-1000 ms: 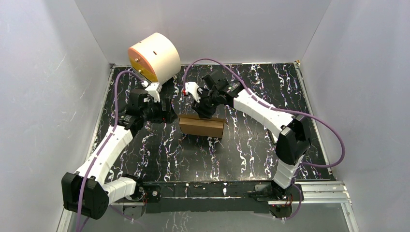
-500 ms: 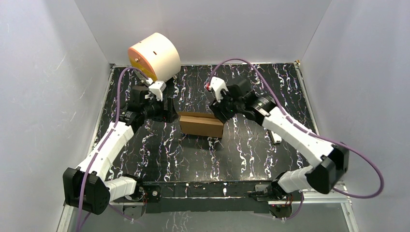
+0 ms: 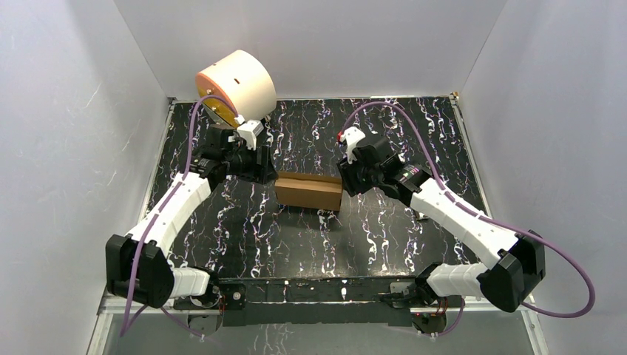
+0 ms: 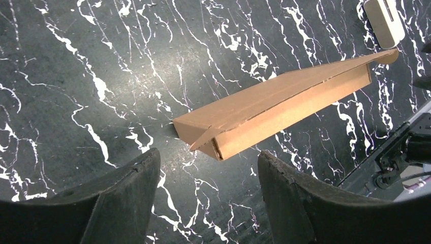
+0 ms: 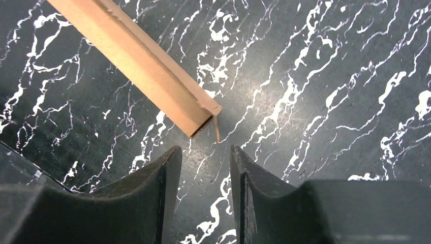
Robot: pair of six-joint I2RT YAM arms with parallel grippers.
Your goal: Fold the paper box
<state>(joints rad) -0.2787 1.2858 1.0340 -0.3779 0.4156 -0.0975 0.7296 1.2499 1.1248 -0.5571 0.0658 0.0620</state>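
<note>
The paper box (image 3: 308,191) is plain brown cardboard, folded into a long shallow box, lying mid-table. In the left wrist view its left end (image 4: 277,109) shows a loose triangular flap. In the right wrist view its right end (image 5: 147,68) has a small flap hanging open. My left gripper (image 3: 268,174) hovers just left of the box, open and empty (image 4: 208,155). My right gripper (image 3: 345,180) hovers just right of the box, its jaws a little apart and empty (image 5: 206,150). Neither gripper touches the box.
A cream cylinder with an orange face (image 3: 235,86) leans at the back left corner, behind my left arm. A small white-and-black bar (image 4: 385,21) lies on the table to the right, partly hidden under my right arm. White walls enclose the black marbled table (image 3: 414,126).
My right gripper has left the top of the box and swung to its right end. My left gripper has shifted slightly back and right towards the box's left end. The box has barely moved.
</note>
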